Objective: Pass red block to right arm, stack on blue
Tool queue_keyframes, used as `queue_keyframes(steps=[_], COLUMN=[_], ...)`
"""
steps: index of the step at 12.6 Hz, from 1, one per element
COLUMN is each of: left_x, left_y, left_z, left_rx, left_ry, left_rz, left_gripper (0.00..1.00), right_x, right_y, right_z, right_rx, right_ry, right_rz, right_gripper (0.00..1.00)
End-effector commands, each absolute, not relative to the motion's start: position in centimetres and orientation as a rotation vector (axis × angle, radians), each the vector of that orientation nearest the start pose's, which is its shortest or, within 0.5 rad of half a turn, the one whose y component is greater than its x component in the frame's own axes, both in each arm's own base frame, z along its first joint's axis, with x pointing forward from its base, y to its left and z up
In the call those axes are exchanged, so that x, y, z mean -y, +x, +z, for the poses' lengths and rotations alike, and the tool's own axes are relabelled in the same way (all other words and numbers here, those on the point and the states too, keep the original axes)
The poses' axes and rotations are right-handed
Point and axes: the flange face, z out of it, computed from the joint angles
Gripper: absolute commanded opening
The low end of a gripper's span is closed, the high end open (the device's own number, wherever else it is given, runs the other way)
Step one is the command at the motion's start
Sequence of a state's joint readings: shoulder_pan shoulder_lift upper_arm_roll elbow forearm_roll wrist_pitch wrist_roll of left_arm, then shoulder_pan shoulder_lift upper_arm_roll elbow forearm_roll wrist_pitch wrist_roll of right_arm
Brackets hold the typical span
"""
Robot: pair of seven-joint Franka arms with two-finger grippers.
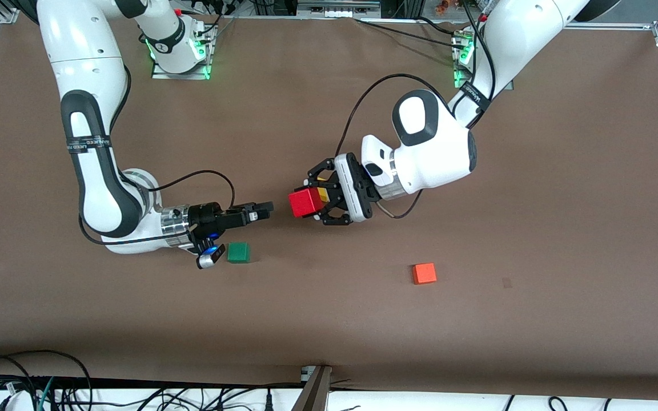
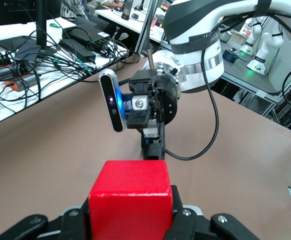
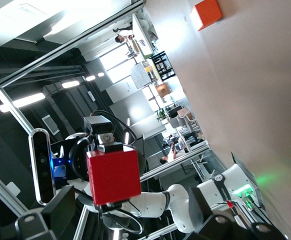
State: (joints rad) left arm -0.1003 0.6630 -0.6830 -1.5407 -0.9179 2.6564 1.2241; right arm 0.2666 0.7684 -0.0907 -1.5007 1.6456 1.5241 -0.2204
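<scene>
The red block (image 1: 305, 202) is held in the air over the middle of the table by my left gripper (image 1: 313, 203), which is shut on it. It fills the lower part of the left wrist view (image 2: 130, 200). My right gripper (image 1: 265, 209) is open and empty, level with the block, pointing at it with a short gap between them. In the right wrist view the red block (image 3: 113, 175) hangs ahead between the spread fingers (image 3: 60, 207). The right gripper also shows in the left wrist view (image 2: 153, 142). The blue cube is out of view.
A green cube (image 1: 239, 252) lies on the table just by the right wrist. An orange-red cube (image 1: 424, 273) lies toward the left arm's end, nearer the front camera; it also shows in the right wrist view (image 3: 206, 14). Something yellow (image 1: 323, 194) peeks from under the left gripper.
</scene>
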Motion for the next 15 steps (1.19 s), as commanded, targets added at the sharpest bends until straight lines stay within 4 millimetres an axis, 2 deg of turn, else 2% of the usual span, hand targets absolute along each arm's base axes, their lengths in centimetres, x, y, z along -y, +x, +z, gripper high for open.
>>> queue_keyframes(steps=[1,5,7,10,11,12,13,14,15], left_x=[43.4,44.3,45.2,45.1,45.2,45.2,45.1,45.1,45.1], left_y=[61.0,61.3,60.7,60.8,60.7,60.7,60.8,60.8,60.8], left_z=[37.3,36.8,36.7,36.8,36.8,36.9,36.9,36.9,36.9], left_rx=[1.057,1.068,1.075,1.073,1.069,1.07,1.069,1.066,1.066], left_ry=[1.851,1.828,1.821,1.821,1.82,1.818,1.819,1.82,1.82], left_rz=[0.808,0.825,0.82,0.822,0.82,0.821,0.822,0.82,0.82], left_gripper=[0.0,0.0,0.0,0.0,0.0,0.0,0.0,0.0,0.0], right_x=[-25.5,-26.5,-27.2,-27.3,-27.3,-27.3,-27.2,-27.3,-27.3], right_y=[65.4,65.3,65.0,65.0,65.0,65.0,65.1,65.1,65.1], right_z=[27.2,27.6,27.4,27.4,27.4,27.4,27.6,27.7,27.7], right_rx=[-0.219,-0.22,-0.215,-0.217,-0.217,-0.213,-0.207,-0.206,-0.206], right_ry=[-1.506,-1.476,-1.479,-1.48,-1.48,-1.48,-1.479,-1.479,-1.479], right_rz=[0.506,0.498,0.5,0.498,0.498,0.495,0.489,0.488,0.488], right_gripper=[1.0,1.0,1.0,1.0,0.91,0.62,0.12,0.0,0.0])
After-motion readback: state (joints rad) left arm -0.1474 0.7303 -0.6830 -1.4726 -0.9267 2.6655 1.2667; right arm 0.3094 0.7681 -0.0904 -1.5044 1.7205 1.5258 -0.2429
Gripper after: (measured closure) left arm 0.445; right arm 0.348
